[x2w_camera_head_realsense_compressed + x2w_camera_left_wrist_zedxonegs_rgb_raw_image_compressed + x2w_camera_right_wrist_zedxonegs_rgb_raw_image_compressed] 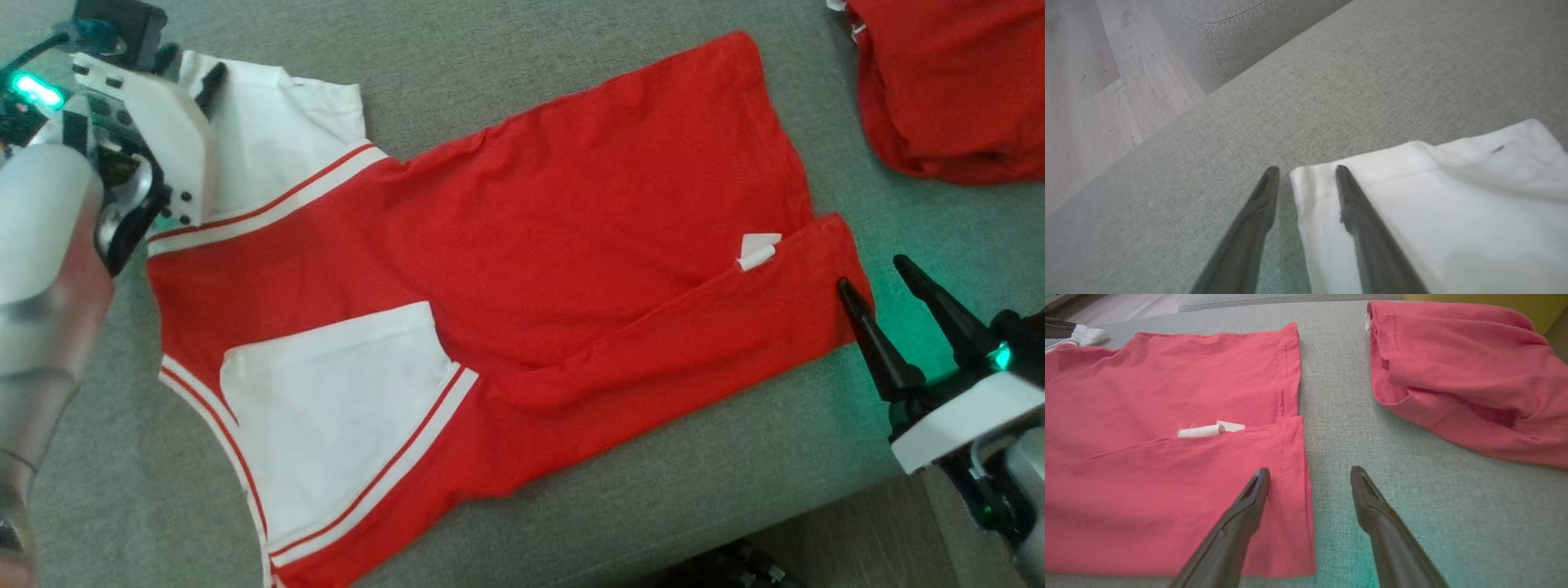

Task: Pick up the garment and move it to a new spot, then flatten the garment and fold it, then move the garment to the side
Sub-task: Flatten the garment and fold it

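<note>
- Red garment [571, 245] with white sleeves and striped trim is lying spread across a grey couch [571, 57]. One long side is folded over the body along a slanting crease, and the frame's bottom edge is cutting off its lower left corner.
- White sleeve [269, 131] at the far left is partly covered by the left arm's housing, which is also hiding most of the left gripper [1306, 173] from the head camera.
- Seen from the left wrist, that gripper's fingers are standing apart, straddling the sleeve's hemmed edge. One is lying over white cloth, the other over bare couch; whether the tips are touching down is unclear.
- Right gripper [873, 274] is sitting at the garment's right hem with its fingers spread, one over the red corner and the other over the couch just beside it.
- Small white label [758, 249] is poking out of the fold near that hem, too small to read.
- Another red garment [947, 90] is lying bunched at the upper right, well apart and cropped by the frame.
- Pale wood floor [1094, 81] is showing beyond the couch's edge.
</note>
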